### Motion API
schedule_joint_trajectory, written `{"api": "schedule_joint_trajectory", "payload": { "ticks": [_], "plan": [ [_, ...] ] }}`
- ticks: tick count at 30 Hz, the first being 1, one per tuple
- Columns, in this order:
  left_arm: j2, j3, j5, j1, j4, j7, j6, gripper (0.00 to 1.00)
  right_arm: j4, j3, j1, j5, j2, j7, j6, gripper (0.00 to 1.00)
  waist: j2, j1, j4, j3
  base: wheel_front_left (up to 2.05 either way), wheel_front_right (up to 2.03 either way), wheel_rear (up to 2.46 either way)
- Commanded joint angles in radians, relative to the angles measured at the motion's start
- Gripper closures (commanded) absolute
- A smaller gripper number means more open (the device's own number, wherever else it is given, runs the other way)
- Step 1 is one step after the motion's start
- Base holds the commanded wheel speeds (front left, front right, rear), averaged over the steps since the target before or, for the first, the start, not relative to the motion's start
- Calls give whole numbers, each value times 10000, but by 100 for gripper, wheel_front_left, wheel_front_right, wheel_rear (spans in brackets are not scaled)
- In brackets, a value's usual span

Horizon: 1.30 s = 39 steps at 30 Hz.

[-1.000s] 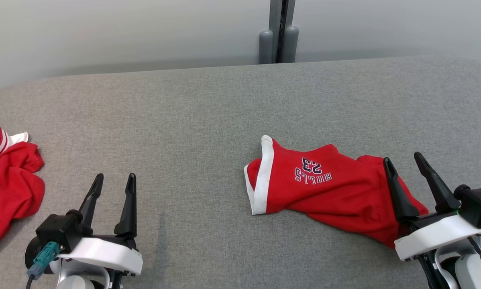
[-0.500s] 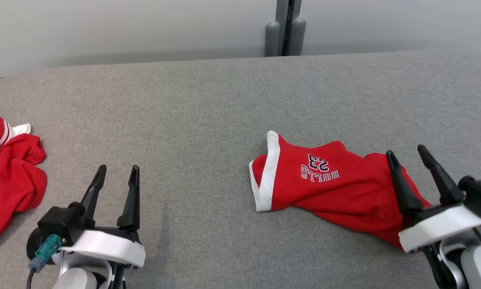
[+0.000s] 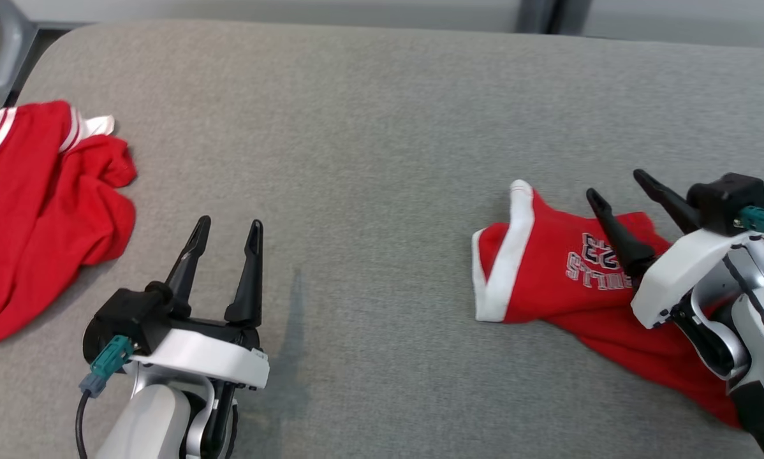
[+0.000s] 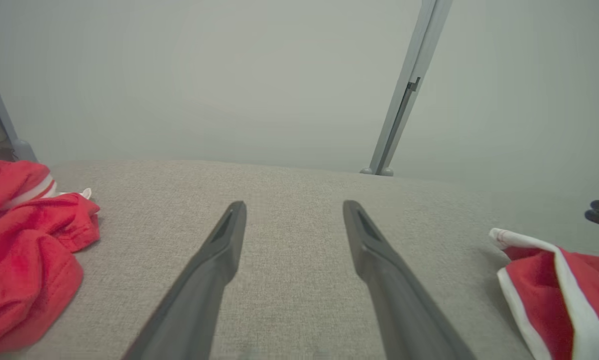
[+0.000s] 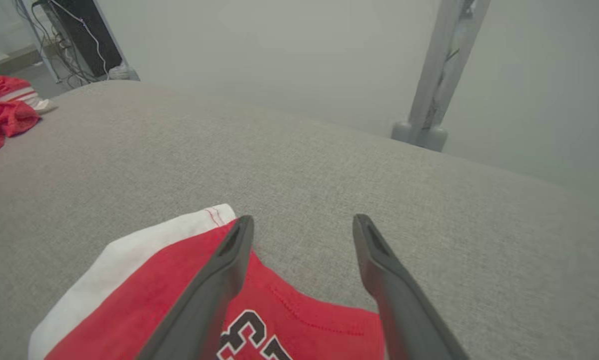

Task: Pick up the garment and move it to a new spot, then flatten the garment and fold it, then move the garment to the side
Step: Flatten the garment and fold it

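Grey fabric counter (image 3: 369, 127): at near left the left gripper (image 3: 229, 222) is held, fingers spread and empty, well apart from the garment (image 3: 535, 280). Farther right the garment is laid crumpled, long axis left to right, white-banded end toward the middle, and the right gripper (image 3: 615, 183), fingers parted and empty, is poised over its print (image 3: 591, 258), so that arm is judged nearer. Since the earlier frame the head camera has been turned, and the right fingers shifted from the garment's right end to the print.
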State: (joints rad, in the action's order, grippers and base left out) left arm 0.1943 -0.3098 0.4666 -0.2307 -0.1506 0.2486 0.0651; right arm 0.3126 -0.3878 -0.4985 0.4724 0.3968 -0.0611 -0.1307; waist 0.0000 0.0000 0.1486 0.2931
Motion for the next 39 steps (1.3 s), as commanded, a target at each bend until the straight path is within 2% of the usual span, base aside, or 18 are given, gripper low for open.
{"api": "schedule_joint_trajectory", "payload": {
  "ticks": [1, 7, 12, 13, 14, 15, 20, 29, 39],
  "plan": [
    [-39, 6, -60, -153, -54, 68, -44, 0, 136, -168, -169, 120, 141, -97, -2, 0, 0, 0, 442, 410, 0, 0, 0],
    [-330, 51, -119, -380, -391, 155, -292, 0, 1017, -1623, -816, 920, 756, -1045, 0, 0, 0, 0, 756, 701, 0, 0, 0],
    [-488, 181, -235, -508, -559, 181, -409, 0, 1429, -2528, -920, 1706, 1010, -1848, 0, 0, 0, 0, 775, 771, 0, 0, 0],
    [-526, 221, -257, -515, -551, 183, -437, 0, 1468, -2639, -964, 1855, 1054, -1926, 0, 55, 0, 0, 770, 779, 0, 0, 0],
    [-555, 276, -288, -514, -551, 185, -465, 0, 1486, -2735, -991, 1965, 1083, -1952, -2, 82, 0, 0, 761, 782, 0, 0, 0],
    [-578, 327, -294, -500, -551, 186, -475, 0, 1487, -2799, -1014, 2043, 1107, -1938, -2, 100, 0, 0, 750, 783, 0, 0, 0],
    [-676, 542, -483, -377, -503, 176, -558, 0, 1274, -2852, -1325, 2282, 1229, -1259, 1, 100, 0, 0, 664, 732, 0, 0, 0],
    [-715, 866, -684, -232, -520, 178, -693, 0, 646, -2504, -1535, 2086, 886, 191, 0, 100, 0, 0, 383, 458, 0, 0, 0],
    [-576, 1135, -848, 10, -557, 171, -676, 0, -571, -1718, -1765, 1177, -312, 2172, -2, 100, 0, 0, -231, -102, 0, 0, 0]
  ]
}}
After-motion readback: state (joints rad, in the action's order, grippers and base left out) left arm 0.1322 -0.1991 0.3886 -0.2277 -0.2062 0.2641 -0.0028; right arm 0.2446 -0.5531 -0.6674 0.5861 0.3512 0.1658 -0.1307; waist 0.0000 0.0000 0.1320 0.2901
